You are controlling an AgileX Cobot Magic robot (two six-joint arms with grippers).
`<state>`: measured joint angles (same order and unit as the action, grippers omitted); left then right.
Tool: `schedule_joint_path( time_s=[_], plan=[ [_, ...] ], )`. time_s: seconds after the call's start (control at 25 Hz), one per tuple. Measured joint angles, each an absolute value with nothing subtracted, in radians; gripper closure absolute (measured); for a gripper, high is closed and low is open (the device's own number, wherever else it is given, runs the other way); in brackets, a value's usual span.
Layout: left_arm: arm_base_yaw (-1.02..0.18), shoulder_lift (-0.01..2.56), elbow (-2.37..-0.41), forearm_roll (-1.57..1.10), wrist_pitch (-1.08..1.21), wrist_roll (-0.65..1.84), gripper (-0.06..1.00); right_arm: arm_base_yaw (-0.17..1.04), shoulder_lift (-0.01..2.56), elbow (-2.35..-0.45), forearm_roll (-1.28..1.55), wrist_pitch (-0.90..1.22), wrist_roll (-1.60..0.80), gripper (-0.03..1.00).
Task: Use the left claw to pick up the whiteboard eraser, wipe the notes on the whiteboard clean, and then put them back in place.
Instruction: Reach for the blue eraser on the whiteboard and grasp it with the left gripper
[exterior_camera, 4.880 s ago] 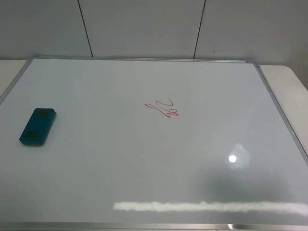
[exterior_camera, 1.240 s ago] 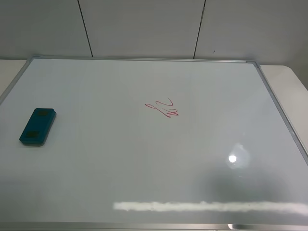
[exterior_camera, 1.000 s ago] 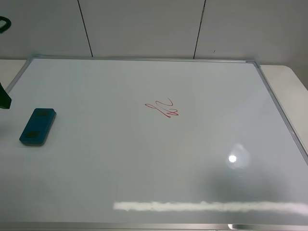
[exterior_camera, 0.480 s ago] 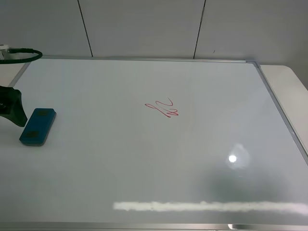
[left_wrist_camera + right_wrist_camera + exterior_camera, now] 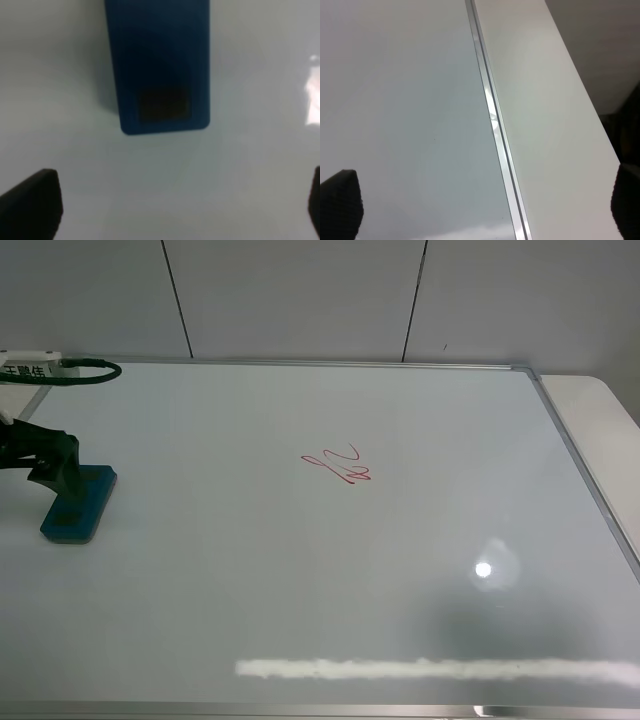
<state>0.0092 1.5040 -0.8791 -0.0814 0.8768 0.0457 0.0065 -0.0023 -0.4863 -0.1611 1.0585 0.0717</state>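
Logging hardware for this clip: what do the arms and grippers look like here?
The black two-fingered left claw has matte, blunt fingers. A dark cable runs to a white label tag with black characters. Of the right gripper, only two black, rounded fingertips show.

The left pincer (image 5: pixel 55 470) is matte black and chunky, with blunt, rounded fingers (image 5: pixel 31 206). A dark cable (image 5: pixel 92 369) curves off a white tag (image 5: pixel 30 368) printed with black characters. The right pincer (image 5: pixel 482 205) has black fingertips (image 5: pixel 340 205) too.
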Motion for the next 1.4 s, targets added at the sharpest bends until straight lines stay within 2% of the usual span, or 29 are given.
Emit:
schedule_joint_path(
  time_s=[0.64,1.4],
  plan=[
    [-0.012,1.711,-0.946,-0.052,0.796,0.026,-0.05,0.006,-0.002,-0.486,-0.161,1.058,0.072,-0.02],
    [-0.012,1.809,-0.947,-0.015,0.669,0.025,-0.05,0.006,-0.002,-0.486,-0.161,1.058,0.072,-0.02]
  ],
)
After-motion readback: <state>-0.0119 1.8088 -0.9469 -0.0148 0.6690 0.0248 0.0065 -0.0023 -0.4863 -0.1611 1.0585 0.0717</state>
